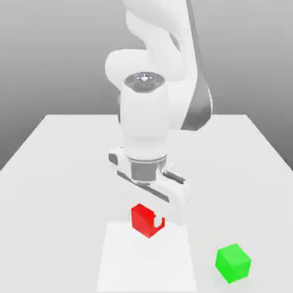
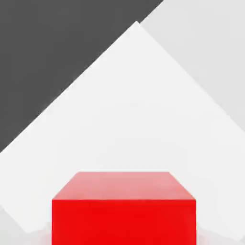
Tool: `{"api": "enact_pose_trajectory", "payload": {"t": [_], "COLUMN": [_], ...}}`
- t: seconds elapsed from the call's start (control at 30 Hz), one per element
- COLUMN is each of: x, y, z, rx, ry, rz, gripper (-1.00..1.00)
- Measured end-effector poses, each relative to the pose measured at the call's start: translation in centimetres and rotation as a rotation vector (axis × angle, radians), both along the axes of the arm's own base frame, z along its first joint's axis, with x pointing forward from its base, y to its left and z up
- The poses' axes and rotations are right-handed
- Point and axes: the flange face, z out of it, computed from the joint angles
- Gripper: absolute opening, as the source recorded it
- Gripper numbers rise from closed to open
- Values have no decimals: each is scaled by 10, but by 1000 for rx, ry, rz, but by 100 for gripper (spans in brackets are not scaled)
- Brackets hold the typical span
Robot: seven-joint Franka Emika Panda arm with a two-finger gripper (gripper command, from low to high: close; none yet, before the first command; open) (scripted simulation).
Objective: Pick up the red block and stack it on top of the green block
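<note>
Red block (image 1: 146, 220) is clamped in our gripper (image 1: 153, 222), lifted off the white table (image 1: 63, 171) (a white square sheet lies beneath and in front of it), and the green block (image 1: 233, 262) sits well apart toward the exterior view's right, nearer the table's front edge.

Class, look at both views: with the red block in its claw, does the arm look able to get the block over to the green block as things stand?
Probably yes. The claw is shut on the red block, which looks lifted off the table. The green block sits apart toward the exterior view's right, its top bare, with nothing standing between the two.
</note>
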Motion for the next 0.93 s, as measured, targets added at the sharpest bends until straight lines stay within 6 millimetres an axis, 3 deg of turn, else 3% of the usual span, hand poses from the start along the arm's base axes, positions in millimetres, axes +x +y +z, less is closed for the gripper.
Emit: {"api": "enact_pose_trajectory", "payload": {"t": [0.57,0.63,0.73,0.77,0.93], "x": [24,25,26,25,25], "y": [141,148,150,151,151], "z": [17,6,-28,-40,-40], "rx": [-20,-24,-25,-25,-25], "ry": [13,12,11,12,12], "rz": [-35,-42,-45,-44,-44], "gripper": [-100,-100,-100,100,100]}}
